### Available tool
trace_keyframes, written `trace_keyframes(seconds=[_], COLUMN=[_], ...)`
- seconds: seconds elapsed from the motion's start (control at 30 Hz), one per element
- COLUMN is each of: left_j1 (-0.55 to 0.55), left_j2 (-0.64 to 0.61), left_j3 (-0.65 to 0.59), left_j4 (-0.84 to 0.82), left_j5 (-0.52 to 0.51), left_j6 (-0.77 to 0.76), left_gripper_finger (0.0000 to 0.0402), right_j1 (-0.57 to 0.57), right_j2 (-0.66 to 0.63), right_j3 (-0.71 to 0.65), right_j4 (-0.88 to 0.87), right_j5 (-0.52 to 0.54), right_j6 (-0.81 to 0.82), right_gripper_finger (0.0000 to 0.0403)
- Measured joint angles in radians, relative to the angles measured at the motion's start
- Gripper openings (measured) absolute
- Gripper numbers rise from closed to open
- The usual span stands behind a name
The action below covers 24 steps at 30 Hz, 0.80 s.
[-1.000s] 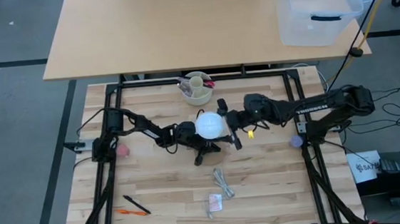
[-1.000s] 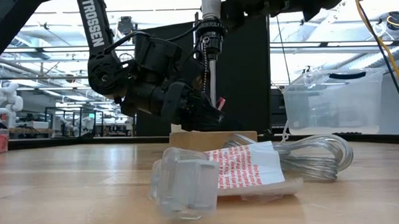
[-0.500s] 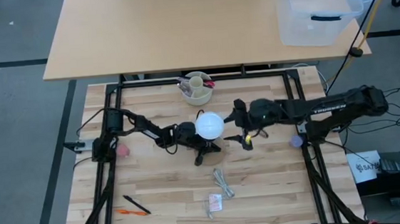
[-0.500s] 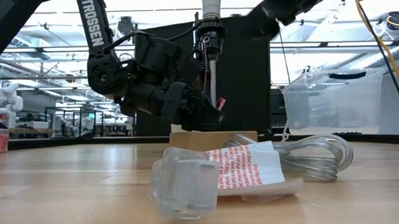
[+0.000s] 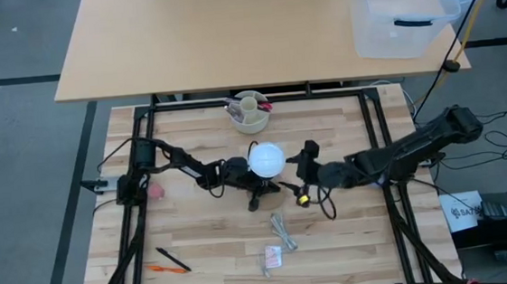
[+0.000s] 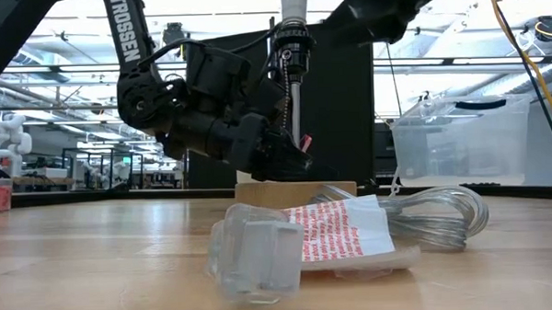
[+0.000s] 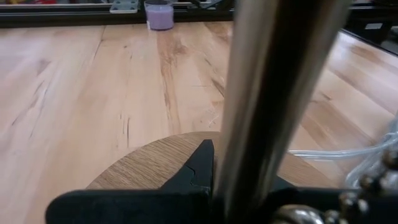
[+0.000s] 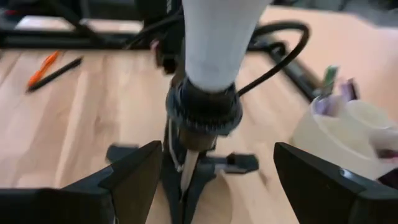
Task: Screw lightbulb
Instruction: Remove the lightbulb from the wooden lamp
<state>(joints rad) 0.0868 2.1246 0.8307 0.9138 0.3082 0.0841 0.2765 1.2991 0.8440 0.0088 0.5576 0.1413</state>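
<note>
Lightbulb: seated upright in black socket; apparently screwed in, tightness unconfirmed. Left gripper: clamped around lamp stem below bulb. Right gripper: beside bulb, fingers wide apart, empty.

**Layout of the table**

The small white frosted lightbulb is seated on the black socket at the table's centre. The left gripper is placed at the stand's foot, left of the right gripper, which is apart from the bulb. The cream round cup is set behind; the clear coiled cable lies in front.
</note>
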Motion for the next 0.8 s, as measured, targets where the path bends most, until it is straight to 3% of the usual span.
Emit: trace_keyframes(seconds=[0.17, 0.43, 0.8], left_j1=[-0.001, -0.004, -0.005], left_j2=[0.000, 0.000, 0.000], left_j3=[0.002, 0.001, 0.002], left_j4=[0.009, 0.018, 0.024], left_j5=[-0.082, -0.175, -0.327], left_j6=[-0.017, -0.049, -0.091], left_gripper_finger=[0.0018, 0.0018, 0.0018], right_j1=[0.034, 0.032, -0.006], right_j2=[0.109, 0.294, 0.330], right_j3=[0.000, -0.002, -0.001], right_j4=[0.141, 0.506, 0.918], right_j5=[0.121, 0.329, 0.384], right_j6=[0.029, -0.025, -0.273], right_gripper_finger=[0.0301, 0.0301, 0.0301])
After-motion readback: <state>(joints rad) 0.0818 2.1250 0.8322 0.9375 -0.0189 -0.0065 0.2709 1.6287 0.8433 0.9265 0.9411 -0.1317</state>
